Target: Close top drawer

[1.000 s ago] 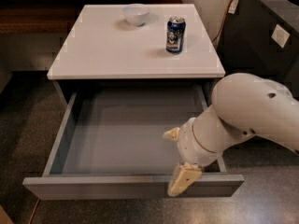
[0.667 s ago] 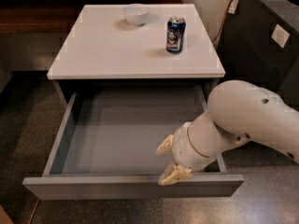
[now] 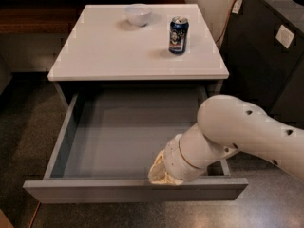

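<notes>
The top drawer (image 3: 128, 192) is pulled far out of the cabinet toward the near side. Its flat grey front panel lies along the near edge of the scene, and the grey inside of the box is open to view.

The gripper (image 3: 160, 171) is over the top of the front panel. It is a little right of the panel's middle, and its cream-coloured tip seems to touch the top edge of the panel. Whether the gripper is released or clenched, I cannot tell from this view; nothing shows in its grasp.

The thick white arm (image 3: 240, 129) comes in from the right and crosses over the drawer's near right corner.

The white cabinet top (image 3: 109, 51) is behind the drawer. On it a small white bowl (image 3: 138, 14) stands at the far side, and a blue drink can (image 3: 178, 34) stands upright to the right of the bowl, a bit nearer. The two are apart.

A dark cabinet (image 3: 266, 61) stands at the right, on the speckled dark floor (image 3: 21, 127).
</notes>
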Controlling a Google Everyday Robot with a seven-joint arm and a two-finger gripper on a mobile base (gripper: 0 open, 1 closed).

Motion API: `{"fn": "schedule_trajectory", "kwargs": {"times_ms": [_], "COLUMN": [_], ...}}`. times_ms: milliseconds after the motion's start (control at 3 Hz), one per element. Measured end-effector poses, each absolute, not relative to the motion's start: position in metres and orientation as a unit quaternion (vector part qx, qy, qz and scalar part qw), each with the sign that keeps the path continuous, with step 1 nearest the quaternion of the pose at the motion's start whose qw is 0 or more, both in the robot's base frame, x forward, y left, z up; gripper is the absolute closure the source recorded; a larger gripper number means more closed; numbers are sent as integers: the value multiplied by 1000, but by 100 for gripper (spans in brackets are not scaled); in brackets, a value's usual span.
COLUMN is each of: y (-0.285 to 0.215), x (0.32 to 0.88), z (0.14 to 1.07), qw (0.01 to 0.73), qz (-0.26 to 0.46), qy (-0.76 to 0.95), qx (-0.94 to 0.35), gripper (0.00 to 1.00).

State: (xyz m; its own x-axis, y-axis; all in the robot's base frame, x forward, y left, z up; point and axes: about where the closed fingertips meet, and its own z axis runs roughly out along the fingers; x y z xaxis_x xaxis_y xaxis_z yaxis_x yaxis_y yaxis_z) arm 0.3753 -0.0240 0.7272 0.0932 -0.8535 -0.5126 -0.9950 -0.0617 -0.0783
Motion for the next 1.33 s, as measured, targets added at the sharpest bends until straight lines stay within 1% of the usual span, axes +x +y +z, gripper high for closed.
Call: {"fn": "schedule_trajectory", "kwargs": {"times_ms": [333, 1333], "y": [-6, 7], "x": [367, 354], "z": [706, 697], "qw": [195, 193], "qz": [180, 173], "qy": [646, 666], "qx": [-716, -699], "gripper": [100, 100]}}
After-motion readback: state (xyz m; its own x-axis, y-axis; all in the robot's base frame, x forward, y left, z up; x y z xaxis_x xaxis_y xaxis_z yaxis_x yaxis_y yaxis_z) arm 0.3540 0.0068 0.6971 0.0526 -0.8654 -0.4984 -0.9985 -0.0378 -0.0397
